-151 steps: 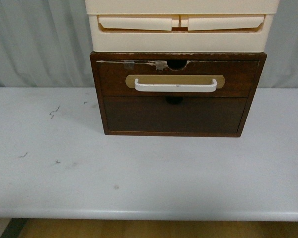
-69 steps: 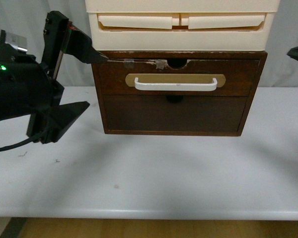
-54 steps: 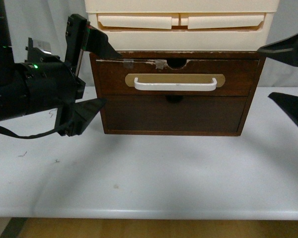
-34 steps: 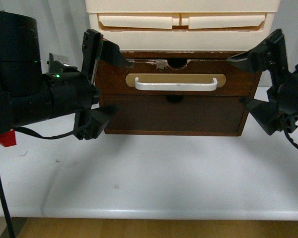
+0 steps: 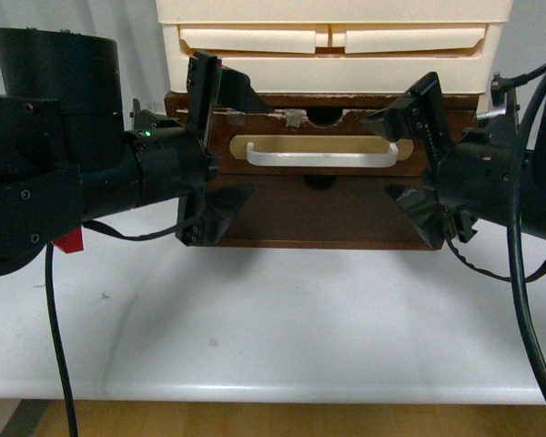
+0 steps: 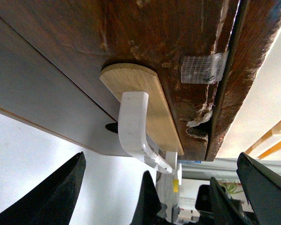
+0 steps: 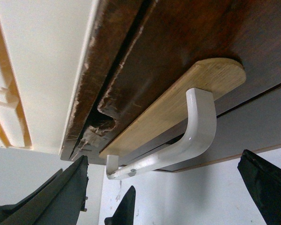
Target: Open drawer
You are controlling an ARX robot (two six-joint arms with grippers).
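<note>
front faces drawer (image 5: 291, 126); both wrists share its handle (image 6: 133, 122).

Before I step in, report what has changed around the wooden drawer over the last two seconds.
Both arms swung in from the sides. The left gripper and right gripper now flank the ends of the white handle, both open, neither holding it. The drawer looks shut as before; the cream plastic drawers have not moved.

Even, soft light; faint shadows on the table (image 5: 282, 328); wrist views sharp, edges slightly blurred.
</note>
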